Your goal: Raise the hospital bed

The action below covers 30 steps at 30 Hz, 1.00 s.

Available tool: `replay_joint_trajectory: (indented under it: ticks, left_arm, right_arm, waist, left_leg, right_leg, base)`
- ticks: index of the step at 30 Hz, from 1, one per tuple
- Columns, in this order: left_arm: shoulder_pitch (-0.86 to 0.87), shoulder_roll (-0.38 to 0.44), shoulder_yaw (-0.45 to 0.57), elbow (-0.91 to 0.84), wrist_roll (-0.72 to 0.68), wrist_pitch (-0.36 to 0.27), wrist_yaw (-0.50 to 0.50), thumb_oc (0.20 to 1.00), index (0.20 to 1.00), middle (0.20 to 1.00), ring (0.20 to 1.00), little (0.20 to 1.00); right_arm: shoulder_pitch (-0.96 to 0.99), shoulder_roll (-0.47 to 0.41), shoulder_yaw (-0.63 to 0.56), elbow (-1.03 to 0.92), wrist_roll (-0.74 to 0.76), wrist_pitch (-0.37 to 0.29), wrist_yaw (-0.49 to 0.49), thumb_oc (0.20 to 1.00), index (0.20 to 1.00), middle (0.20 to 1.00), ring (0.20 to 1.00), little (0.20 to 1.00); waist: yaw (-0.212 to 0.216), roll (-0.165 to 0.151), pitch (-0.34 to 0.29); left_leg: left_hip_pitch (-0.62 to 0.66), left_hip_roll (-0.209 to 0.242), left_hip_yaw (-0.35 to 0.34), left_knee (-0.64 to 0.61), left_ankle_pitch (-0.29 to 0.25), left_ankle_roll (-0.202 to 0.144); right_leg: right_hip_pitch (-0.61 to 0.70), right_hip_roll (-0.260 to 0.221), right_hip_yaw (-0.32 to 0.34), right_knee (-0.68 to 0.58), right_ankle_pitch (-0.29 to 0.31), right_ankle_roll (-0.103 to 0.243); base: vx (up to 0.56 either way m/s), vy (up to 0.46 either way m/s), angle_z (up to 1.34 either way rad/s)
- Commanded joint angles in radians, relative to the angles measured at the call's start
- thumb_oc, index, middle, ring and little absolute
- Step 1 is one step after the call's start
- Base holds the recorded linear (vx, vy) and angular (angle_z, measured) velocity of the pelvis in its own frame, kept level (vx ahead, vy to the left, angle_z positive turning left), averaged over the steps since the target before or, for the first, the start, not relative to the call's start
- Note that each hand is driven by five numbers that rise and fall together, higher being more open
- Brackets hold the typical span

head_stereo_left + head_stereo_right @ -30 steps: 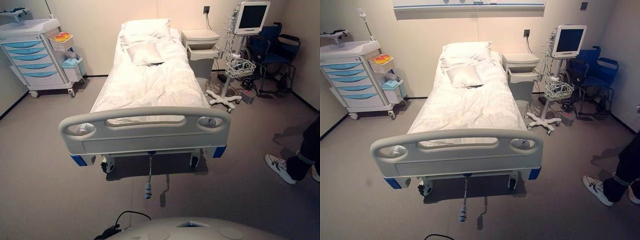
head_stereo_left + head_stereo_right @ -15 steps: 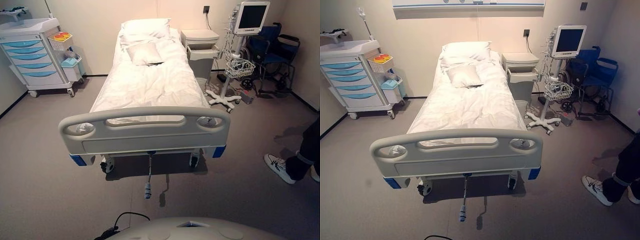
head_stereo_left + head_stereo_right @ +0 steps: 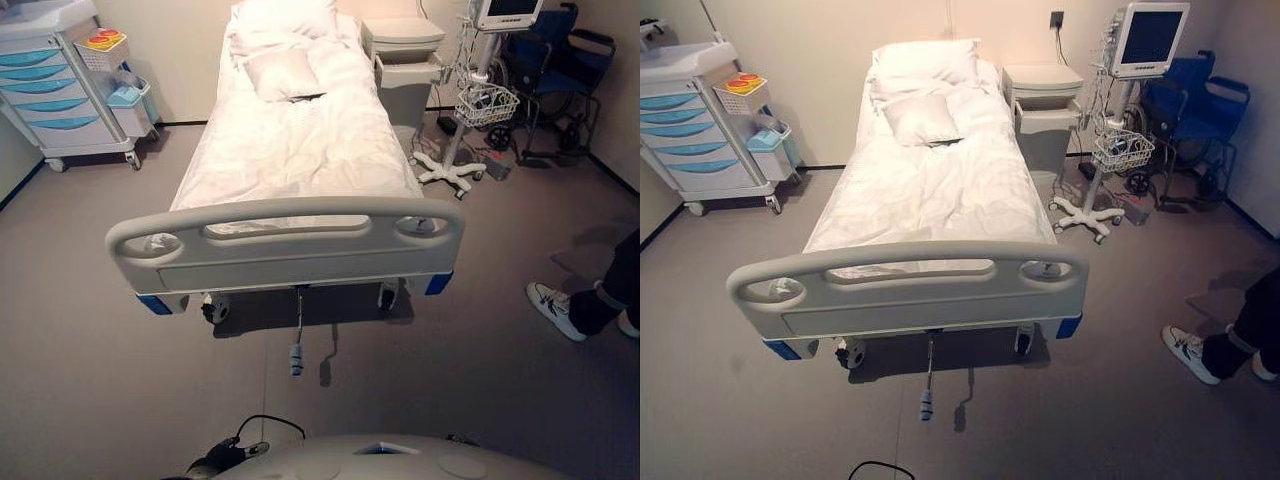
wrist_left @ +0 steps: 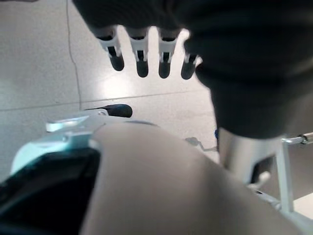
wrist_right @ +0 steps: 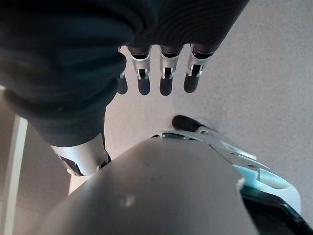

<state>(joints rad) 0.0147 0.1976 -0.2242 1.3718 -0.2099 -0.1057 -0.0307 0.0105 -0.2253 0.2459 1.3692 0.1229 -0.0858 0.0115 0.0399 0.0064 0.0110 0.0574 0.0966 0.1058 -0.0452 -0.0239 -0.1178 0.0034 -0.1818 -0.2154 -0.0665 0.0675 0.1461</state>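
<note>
Bed (image 3: 930,200) flanked by cart (image 3: 700,130) and nightstand (image 3: 1045,115).

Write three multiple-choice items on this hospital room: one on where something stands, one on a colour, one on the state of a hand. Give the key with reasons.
1. Where does the drawer cart stand relative to the bed?
A. At its left side, near the head end
B. At the footboard
C. Behind the wheelchair

2. What colour are the cart's drawer fronts?
A. Red
B. Light blue
C. Black

3. What is the left hand doing?
A. Gripping the crank
B. Hanging open, holding nothing
C. Pinching the sheet

Key: 1 A, the cart is by the wall left of the pillows. 2 B, the fronts are pale blue. 3 B, its fingers hang straight above bare floor, while the crank handle hangs untouched under the footboard.
</note>
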Motion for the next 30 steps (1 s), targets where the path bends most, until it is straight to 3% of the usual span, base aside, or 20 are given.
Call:
replay_joint_trajectory:
  ticks: [1,17,23,30]
  left_arm:
    - [-0.110,-0.006,0.012,0.038,-0.004,-0.034,0.039,1.000,1.000,1.000,1.000,1.000]
    - [-0.177,0.006,-0.002,-0.034,-0.087,-0.069,0.123,1.000,1.000,1.000,1.000,1.000]
    - [-0.232,0.014,-0.011,-0.120,-0.173,-0.101,0.169,1.000,1.000,1.000,1.000,1.000]
    - [-0.305,0.025,-0.036,-0.169,-0.227,-0.112,0.208,1.000,1.000,1.000,1.000,1.000]
  right_arm:
    - [-0.089,-0.013,0.029,-0.012,0.045,-0.030,-0.026,1.000,1.000,1.000,1.000,1.000]
    - [-0.096,-0.031,0.043,-0.158,0.061,-0.059,-0.097,1.000,1.000,1.000,1.000,1.000]
    - [-0.084,-0.065,0.038,-0.267,0.035,-0.069,-0.168,1.000,1.000,1.000,1.000,1.000]
    - [-0.126,-0.092,0.007,-0.237,0.087,-0.086,-0.226,1.000,1.000,1.000,1.000,1.000]
  waist:
    - [-0.022,-0.022,0.079]
    - [-0.046,-0.042,0.187]
    - [-0.056,-0.045,0.247]
    - [-0.071,-0.041,0.303]
  left_leg:
    - [-0.100,-0.084,-0.034,-0.042,0.083,0.097]
    - [-0.213,-0.084,-0.031,-0.042,0.126,0.094]
    - [-0.265,-0.083,-0.034,-0.040,0.145,0.092]
    - [-0.315,-0.073,-0.028,-0.034,0.158,0.089]
  right_leg:
    - [-0.064,0.031,-0.015,-0.018,0.077,-0.024]
    - [-0.189,0.039,0.001,-0.015,0.119,-0.022]
    - [-0.238,0.039,0.002,-0.013,0.133,-0.020]
    - [-0.296,0.039,0.015,-0.004,0.143,-0.021]
  base:
    - [-0.06,-0.012,-0.25]
    - [-0.06,-0.004,-0.05]
    - [-0.07,-0.004,-0.04]
    - [-0.05,0.011,-0.04]
